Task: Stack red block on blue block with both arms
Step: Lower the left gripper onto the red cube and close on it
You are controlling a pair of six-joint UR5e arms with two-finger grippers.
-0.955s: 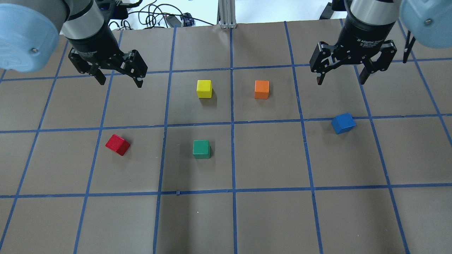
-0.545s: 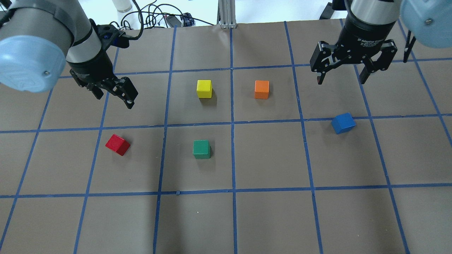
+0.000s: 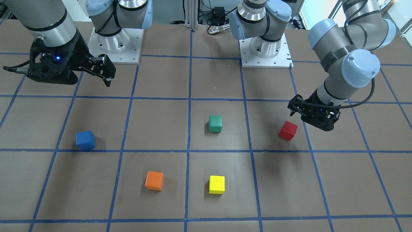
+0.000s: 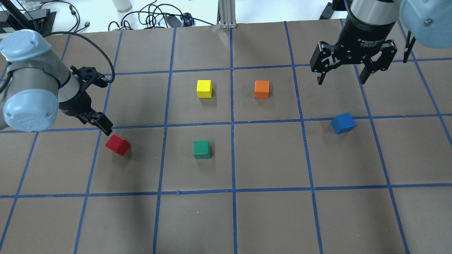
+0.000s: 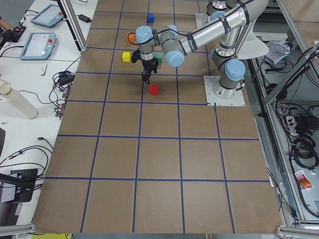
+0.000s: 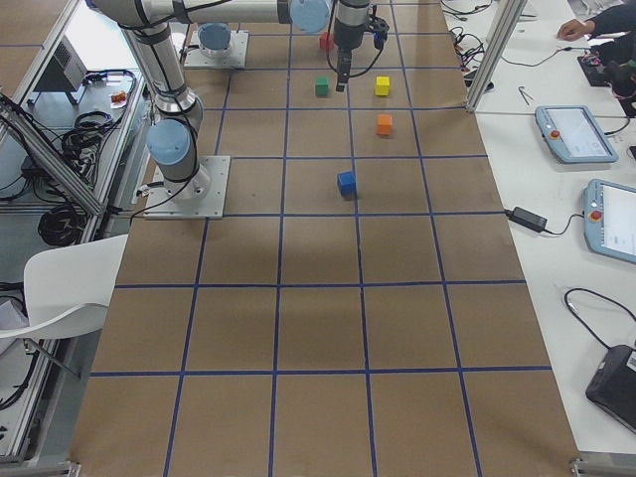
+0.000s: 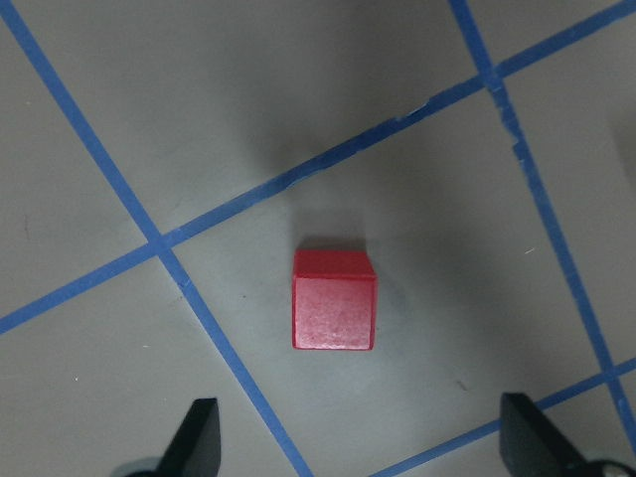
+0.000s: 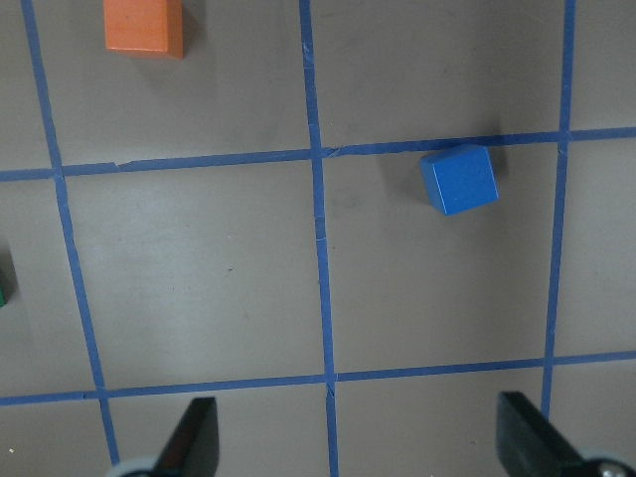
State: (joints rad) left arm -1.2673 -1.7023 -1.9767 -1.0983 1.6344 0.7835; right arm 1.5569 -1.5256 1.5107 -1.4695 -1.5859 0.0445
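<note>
The red block (image 4: 118,145) lies on the brown table in the left half of the overhead view, turned askew to the grid. My left gripper (image 4: 102,124) hovers just behind and above it. The left wrist view shows its fingers open and empty, with the red block (image 7: 334,313) between and ahead of them. The blue block (image 4: 343,123) lies in the right half on a tape line. My right gripper (image 4: 341,80) is open and empty, raised behind the blue block, which also shows in the right wrist view (image 8: 458,179).
A green cube (image 4: 201,149), a yellow cube (image 4: 204,88) and an orange cube (image 4: 261,89) sit apart in the middle squares. Cables (image 4: 152,14) and a metal post (image 4: 227,14) lie beyond the far edge. The arm bases (image 3: 265,48) stand at the robot's side.
My left arm has swung down and forward from the far left square to just behind the red block. The right arm and all blocks have stayed put.
</note>
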